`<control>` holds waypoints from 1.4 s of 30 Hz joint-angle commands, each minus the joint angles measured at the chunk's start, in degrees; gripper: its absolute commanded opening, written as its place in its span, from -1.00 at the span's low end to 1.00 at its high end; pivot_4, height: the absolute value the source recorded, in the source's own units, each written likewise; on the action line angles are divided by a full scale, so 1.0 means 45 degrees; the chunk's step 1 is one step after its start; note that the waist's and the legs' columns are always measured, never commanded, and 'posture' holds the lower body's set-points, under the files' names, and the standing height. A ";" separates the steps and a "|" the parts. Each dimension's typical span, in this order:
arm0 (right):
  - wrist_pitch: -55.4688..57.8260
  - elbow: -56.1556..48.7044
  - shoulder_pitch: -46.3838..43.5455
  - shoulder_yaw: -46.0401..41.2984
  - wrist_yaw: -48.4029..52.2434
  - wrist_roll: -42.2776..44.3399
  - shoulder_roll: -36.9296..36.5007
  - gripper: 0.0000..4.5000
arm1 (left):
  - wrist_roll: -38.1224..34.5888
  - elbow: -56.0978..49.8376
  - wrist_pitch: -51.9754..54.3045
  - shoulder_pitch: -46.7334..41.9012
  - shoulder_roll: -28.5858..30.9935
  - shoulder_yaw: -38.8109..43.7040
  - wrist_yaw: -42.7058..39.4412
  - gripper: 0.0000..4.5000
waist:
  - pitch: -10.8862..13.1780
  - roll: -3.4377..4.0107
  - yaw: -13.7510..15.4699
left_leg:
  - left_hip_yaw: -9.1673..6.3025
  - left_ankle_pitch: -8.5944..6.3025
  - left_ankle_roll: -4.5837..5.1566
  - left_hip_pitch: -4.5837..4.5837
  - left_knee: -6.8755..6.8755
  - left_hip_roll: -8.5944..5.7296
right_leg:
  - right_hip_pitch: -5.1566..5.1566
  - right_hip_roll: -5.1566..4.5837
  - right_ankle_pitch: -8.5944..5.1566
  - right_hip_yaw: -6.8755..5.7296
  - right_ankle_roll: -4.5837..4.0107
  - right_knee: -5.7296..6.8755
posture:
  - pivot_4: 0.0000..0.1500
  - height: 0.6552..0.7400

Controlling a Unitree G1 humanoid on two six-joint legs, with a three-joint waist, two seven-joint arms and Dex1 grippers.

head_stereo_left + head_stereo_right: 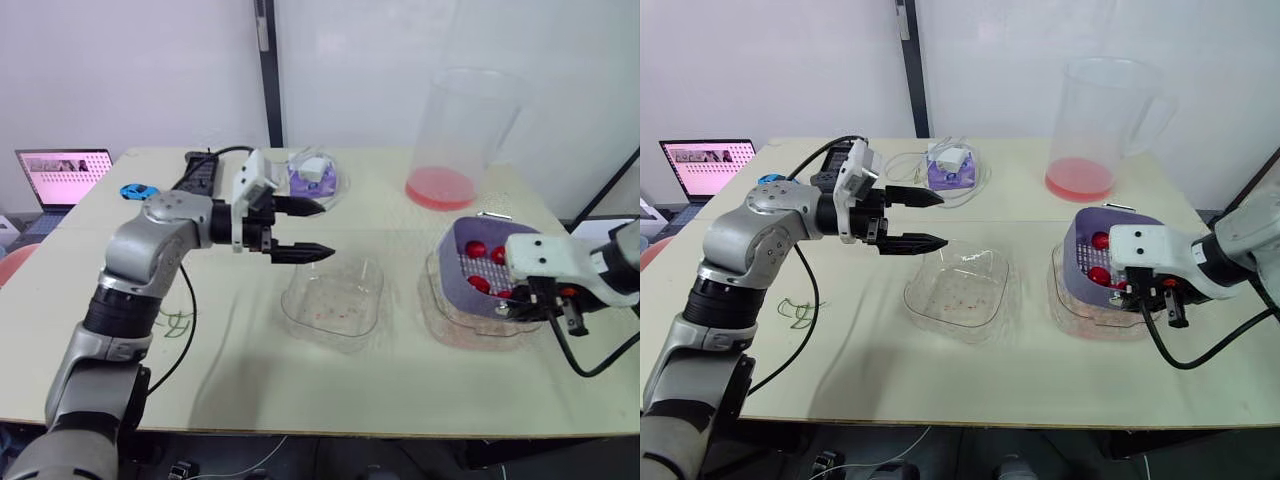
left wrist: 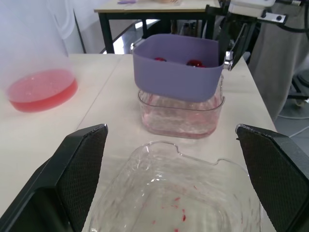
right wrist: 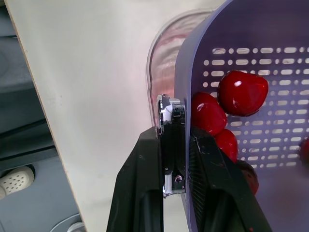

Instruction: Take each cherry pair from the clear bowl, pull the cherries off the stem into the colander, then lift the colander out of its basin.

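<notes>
Right gripper (image 3: 174,137): fingers closed on the metal handle (image 3: 170,113) at the rim of the colander (image 3: 251,29), one finger outside the purple wall and one inside; the right wrist view shows this clamp up close.
Cherries (image 3: 243,93): several, red, loose on the perforated floor.
Basin (image 2: 181,116): clear, pink-stained, with the colander held just above it, near the tabletop's (image 1: 940,380) right edge.
Clear bowl (image 1: 958,290): mid-tabletop, holding only red flecks, as the left wrist view shows.
Left gripper (image 1: 942,219): fingers spread wide, holding nothing, hovering beside the bowl's left rim.
Pitcher (image 1: 1100,120): toward the far edge, with red liquid at its bottom.
</notes>
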 commanded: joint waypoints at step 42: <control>-0.6207 0.9391 -0.9568 0.5166 0.1720 -0.4468 0.5273 -0.92 | -0.0129 -0.1911 -0.0351 0.4239 0.0142 0.3355 0.3727 1.00 | 0.0004 0.0016 -0.0390 | 0.0025 0.0042 -0.0075 -0.0008 -0.0028 0.0001 | -0.0059 -0.0006 0.0002 0.0030 -0.0003 0.0027 | 1.00 0.84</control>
